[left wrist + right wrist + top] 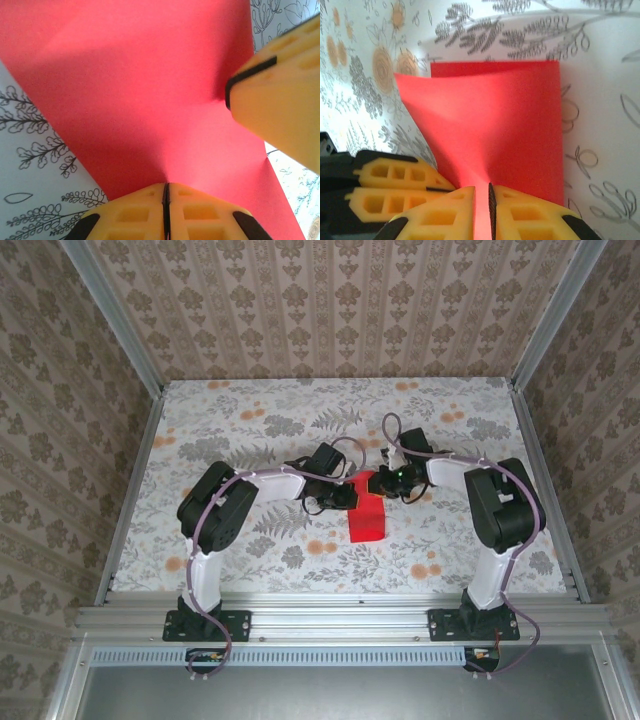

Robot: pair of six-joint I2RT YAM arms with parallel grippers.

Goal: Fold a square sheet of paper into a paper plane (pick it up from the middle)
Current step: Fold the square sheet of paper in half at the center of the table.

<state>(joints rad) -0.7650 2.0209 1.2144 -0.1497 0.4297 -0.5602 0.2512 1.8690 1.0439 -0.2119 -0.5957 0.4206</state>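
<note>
**Floral worktop [250, 420], early fold: both pincers nipping the red square sheet of paper [366, 523]**

Patterned wall panels [330, 300] box the worktop in on three sides. The sheet sits mid-worktop, a bit right of centre, right where the two arm tips meet.

Left pincer [165, 192]: yellow fingers pressed together on the paper, with the red gathering into a small pucker at the pinch. Right pincer [483, 195]: fingers all but closed, a thin red layer clamped between them. The two pincers are just beside each other. One finger of the right pincer [280, 85] shows at the upper right of the left wrist view, against the sheet.

The right wrist view shows two red layers. The lower one lies flat on the worktop with a straight far edge. The upper one bows up toward the pinch, its far edge skewed off the lower one. From above, the outline reads as a rectangle narrower than a square.

Judgement: this is the first halving fold, doubled over but not laid flat or creased. Nothing pointed or dart-like yet, so the task is near its start.

The next move probably calls for:
- lowering the top layer until its edges line up with the bottom one
- moving both arms together in small steps, since thin paper will buckle or skew if one side leads
- freeing one pincer to press along the fold while the other pins the sheet
- folding the corners for the nose only after that crease is set
</note>
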